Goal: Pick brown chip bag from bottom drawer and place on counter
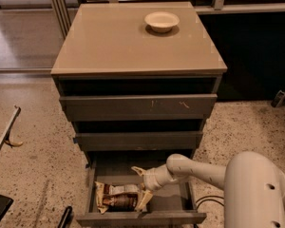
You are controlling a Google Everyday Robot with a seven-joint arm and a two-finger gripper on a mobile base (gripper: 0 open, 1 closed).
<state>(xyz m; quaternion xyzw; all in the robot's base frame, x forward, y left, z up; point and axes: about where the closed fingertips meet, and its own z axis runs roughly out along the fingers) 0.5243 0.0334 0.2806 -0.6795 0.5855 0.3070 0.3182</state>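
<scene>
Grasp step: gripper (141,186) inside open grey bottom drawer (133,218), jaws spread at right end of crinkled brown chip bag (118,196). Next, likely: close, lift onto glossy beige counter (109,42)

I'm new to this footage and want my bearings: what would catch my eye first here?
First, the bottom drawer, pulled open at the foot of the cabinet, with the brown chip bag lying in its left half. The robot's end effector reaches in from the right, at the bag's right end. Higher up, a white bowl sits near the back right of the counter.
</scene>
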